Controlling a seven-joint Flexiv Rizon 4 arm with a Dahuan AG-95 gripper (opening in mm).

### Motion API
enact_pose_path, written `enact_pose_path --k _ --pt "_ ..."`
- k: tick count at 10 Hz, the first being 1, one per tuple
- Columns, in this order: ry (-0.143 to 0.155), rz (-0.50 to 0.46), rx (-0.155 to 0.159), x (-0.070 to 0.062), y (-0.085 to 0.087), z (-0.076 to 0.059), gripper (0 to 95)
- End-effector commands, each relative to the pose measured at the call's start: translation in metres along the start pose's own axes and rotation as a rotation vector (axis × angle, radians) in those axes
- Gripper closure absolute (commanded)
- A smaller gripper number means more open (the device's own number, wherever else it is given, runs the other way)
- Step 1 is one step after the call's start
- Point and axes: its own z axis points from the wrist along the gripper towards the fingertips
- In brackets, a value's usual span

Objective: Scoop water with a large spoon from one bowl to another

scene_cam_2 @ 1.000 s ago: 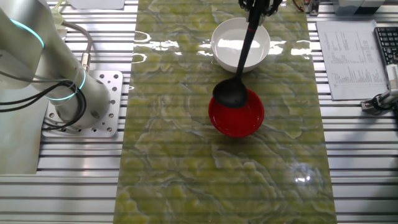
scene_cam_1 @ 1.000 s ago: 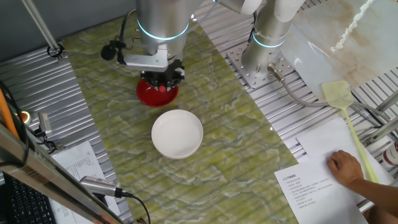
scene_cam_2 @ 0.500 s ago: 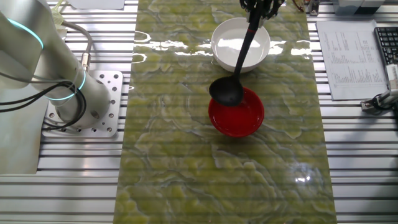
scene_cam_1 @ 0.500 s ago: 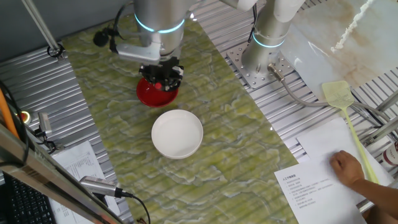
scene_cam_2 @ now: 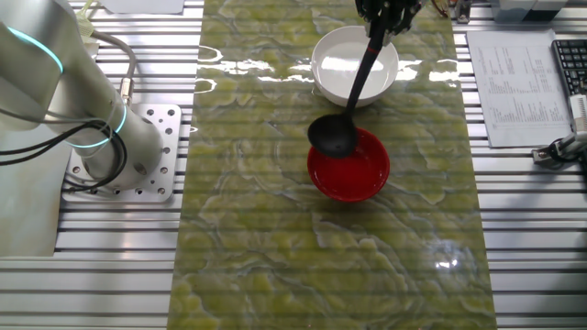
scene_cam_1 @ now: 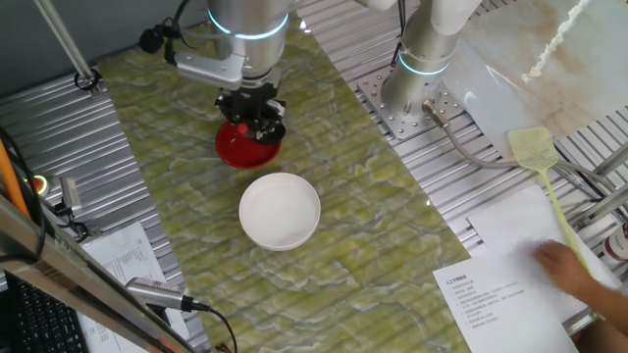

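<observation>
Gripper (scene_cam_1: 252, 120) closed on the red-tipped handle of the large spoon (scene_cam_2: 336, 136), whose black scoop hangs over the far-left rim of the red bowl (scene_cam_2: 359, 174), seemingly just above it; contact cannot be judged from either view. The white bowl (scene_cam_2: 341, 57) stands just beyond the red bowl, the handle slanting across it up to the gripper at the frame's top edge.

The step in hand appears to be pouring into the red bowl. To do it well, the scoop should sit further toward the bowl's centre before tipping, and the tilt should be slow, since the scoop overhangs the rim and water could run onto the green marbled mat (scene_cam_2: 248, 238).

Beside the red bowl, nothing blocks the path. Well away from it: the arm's base (scene_cam_2: 128, 151), printed sheets (scene_cam_1: 510, 284), a yellow fly swatter (scene_cam_1: 535, 149), and a person's hand (scene_cam_1: 579, 270), blurred.
</observation>
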Motion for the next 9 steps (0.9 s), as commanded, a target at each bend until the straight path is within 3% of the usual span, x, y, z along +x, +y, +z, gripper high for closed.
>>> enact_pose_path --k 1,7,9 --pt "0.007 0.036 -0.008 -0.0005 -0.0007 0.0022 95.0" --pt "-0.001 0.055 -0.006 0.0032 -0.0024 0.0023 95.0" --pt "0.014 0.022 0.005 0.0032 -0.0024 0.0023 95.0"
